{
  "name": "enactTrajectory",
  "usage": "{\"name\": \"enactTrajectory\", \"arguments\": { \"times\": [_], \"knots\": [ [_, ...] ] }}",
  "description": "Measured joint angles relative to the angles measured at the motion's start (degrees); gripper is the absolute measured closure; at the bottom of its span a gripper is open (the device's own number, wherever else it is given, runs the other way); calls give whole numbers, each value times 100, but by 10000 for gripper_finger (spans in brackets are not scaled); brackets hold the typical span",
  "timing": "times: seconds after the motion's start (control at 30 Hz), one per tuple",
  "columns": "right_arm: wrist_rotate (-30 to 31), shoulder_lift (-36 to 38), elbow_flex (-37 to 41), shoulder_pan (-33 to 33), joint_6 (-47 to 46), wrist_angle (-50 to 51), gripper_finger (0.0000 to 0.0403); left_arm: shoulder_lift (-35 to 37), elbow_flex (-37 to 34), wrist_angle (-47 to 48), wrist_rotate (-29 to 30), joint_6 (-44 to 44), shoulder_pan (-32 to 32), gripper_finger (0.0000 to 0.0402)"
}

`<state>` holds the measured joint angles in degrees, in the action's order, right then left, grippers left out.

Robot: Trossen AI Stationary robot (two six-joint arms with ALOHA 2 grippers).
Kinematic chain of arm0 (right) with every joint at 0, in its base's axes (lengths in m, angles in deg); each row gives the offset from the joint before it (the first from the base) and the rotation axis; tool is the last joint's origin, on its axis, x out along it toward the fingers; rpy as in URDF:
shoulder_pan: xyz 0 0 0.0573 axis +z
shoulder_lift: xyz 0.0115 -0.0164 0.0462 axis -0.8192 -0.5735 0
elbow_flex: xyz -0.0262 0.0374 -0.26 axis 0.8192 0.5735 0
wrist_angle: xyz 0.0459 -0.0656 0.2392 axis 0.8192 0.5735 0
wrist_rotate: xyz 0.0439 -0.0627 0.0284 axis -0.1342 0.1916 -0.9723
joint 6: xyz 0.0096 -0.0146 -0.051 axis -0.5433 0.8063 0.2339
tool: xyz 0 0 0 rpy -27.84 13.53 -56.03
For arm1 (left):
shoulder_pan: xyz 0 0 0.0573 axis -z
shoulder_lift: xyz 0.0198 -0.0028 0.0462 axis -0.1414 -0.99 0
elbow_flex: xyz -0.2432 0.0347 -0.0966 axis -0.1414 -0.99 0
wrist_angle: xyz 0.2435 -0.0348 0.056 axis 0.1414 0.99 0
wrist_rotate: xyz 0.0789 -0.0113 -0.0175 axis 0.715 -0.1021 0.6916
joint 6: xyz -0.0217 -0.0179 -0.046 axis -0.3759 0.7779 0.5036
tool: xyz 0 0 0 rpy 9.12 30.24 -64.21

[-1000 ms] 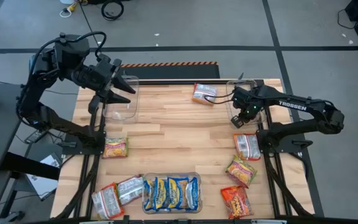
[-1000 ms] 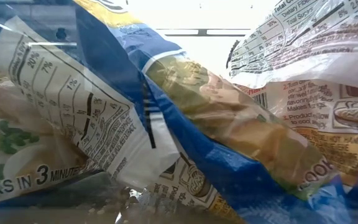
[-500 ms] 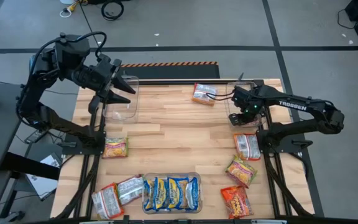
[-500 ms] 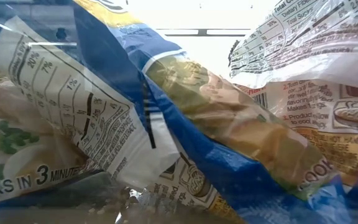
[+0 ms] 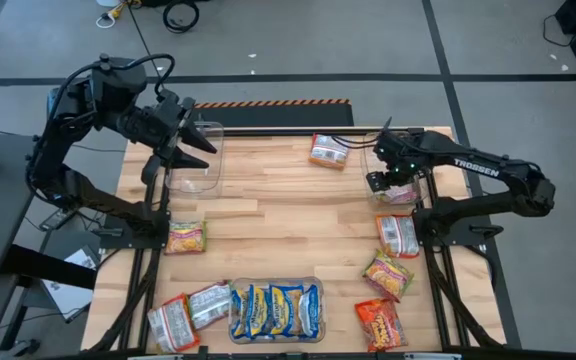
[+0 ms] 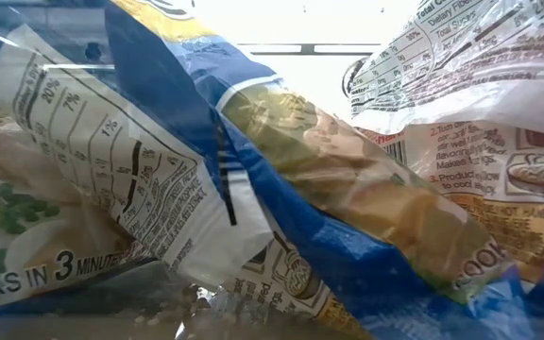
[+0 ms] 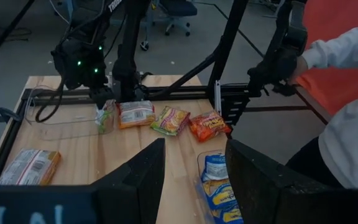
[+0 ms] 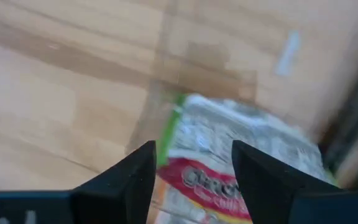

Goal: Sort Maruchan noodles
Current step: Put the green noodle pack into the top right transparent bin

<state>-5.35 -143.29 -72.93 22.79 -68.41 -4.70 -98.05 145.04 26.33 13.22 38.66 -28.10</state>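
Noodle packets: four blue-yellow point(image 5: 274, 310) in the front bin point(image 5: 234, 292), seven loose on the table point(image 5: 278, 220); both jaws released.

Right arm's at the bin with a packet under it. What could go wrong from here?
1. The green-edged packet looks propped on edge at the end of the right clear bin, under the open right gripper; lifting away could snag it or tip it out.
2. Blue-and-yellow packets fill the low view, so there's no side check on height.
Left gripper waits open over the left bin.
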Motion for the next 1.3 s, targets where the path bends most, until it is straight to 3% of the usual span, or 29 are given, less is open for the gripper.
{"name": "enactTrajectory", "arguments": {
  "times": [0.13,0.3,0.53,0.7,0.9,1.07,1.3],
  "knots": [
    [-100,230,-236,621,62,-94,197,4,0,78,0,-137,1,230],
    [119,93,-1011,2241,-519,247,203,-42,-2,0,30,-153,18,230],
    [194,-1165,-1664,4637,-1843,587,203,-64,-7,38,44,-436,33,230],
    [-271,-1974,-1748,5669,-3187,655,203,-62,-7,233,44,-454,33,230],
    [-966,-2657,-1307,6313,-4204,596,204,-57,-7,699,44,-539,129,230],
    [-1070,-3124,-919,6384,-3918,410,204,-59,-7,720,36,-539,516,230],
    [-1095,-3516,-919,5837,-3379,-1317,204,-57,-5,772,37,-399,1051,230]
  ]
}}
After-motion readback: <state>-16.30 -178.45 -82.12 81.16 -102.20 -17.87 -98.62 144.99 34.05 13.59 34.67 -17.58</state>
